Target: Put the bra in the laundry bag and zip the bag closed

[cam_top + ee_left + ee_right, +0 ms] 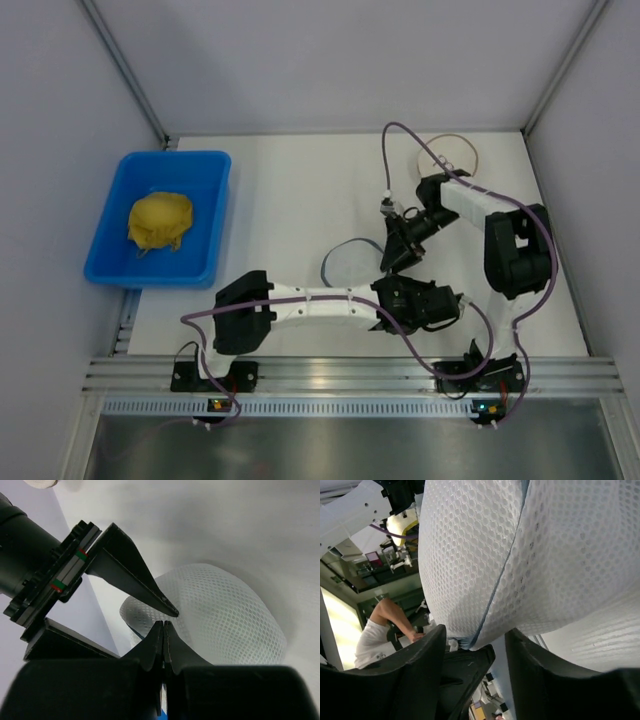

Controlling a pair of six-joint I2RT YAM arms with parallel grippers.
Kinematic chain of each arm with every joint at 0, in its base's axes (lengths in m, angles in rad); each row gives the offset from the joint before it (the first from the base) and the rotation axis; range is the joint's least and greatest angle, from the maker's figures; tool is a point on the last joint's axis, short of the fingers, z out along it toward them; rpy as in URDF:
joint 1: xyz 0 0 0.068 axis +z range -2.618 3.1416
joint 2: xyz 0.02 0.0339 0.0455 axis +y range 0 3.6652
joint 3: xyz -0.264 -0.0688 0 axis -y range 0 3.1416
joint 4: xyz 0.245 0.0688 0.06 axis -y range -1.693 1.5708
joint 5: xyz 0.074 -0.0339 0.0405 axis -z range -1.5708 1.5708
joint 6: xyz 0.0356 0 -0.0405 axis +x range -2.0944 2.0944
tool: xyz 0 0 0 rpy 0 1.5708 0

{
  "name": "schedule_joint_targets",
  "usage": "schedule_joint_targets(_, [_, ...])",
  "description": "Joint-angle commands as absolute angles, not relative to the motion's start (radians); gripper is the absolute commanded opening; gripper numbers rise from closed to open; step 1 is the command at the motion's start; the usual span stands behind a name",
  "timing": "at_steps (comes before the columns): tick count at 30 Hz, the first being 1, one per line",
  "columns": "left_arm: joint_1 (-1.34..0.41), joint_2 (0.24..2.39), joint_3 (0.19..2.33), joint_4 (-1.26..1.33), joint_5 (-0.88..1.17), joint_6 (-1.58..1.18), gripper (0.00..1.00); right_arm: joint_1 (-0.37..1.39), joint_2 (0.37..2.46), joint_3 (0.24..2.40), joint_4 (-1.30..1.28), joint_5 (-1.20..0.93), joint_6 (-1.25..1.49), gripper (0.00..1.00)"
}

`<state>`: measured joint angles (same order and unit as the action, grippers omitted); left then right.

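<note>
The laundry bag (345,262) is white mesh with a dark zipper rim and lies mid-table between the two arms. It bulges in the left wrist view (225,620) and fills the top of the right wrist view (520,555). My left gripper (390,287) is shut (164,624), its tips at the bag's zipper edge, a blue strip showing between the fingers. My right gripper (392,262) is open (475,665), its fingers astride the bag's lower edge and the left gripper's tip. The bra is in the blue bin.
A blue bin (205,255) at the left holds the yellow bra. A white disc with a tan rim (447,152) lies at the back right, behind the right arm. Grey walls enclose the table on three sides.
</note>
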<state>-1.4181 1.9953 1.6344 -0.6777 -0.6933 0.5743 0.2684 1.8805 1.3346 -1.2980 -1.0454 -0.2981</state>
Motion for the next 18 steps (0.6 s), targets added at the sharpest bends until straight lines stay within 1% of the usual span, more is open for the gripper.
schedule_joint_targets(1, [-1.413,1.991,1.671,-0.65,-0.706,0.584,0.0,0.305,1.894,1.357,-1.288,-1.109,-0.337,0.49])
schedule_joint_targets(2, [-1.411,1.991,1.669,-0.652,-0.704,0.581,0.0,0.311,1.901,1.364,-1.292,-1.111,-0.342,0.29])
schedule_joint_targets(5, [-1.414,1.98,1.651,-0.655,-0.692,0.563,0.0,0.316,1.92,1.399,-1.302,-1.106,-0.351,0.0])
schedule_joint_targets(12, [-1.443,1.927,1.563,-0.657,-0.68,0.526,0.0,0.282,1.974,1.503,-1.285,-1.052,-0.339,0.0])
schedule_joint_targets(18, [-1.488,1.878,1.468,-0.657,-0.67,0.483,0.0,0.273,2.06,1.624,-1.356,-1.026,-0.394,0.0])
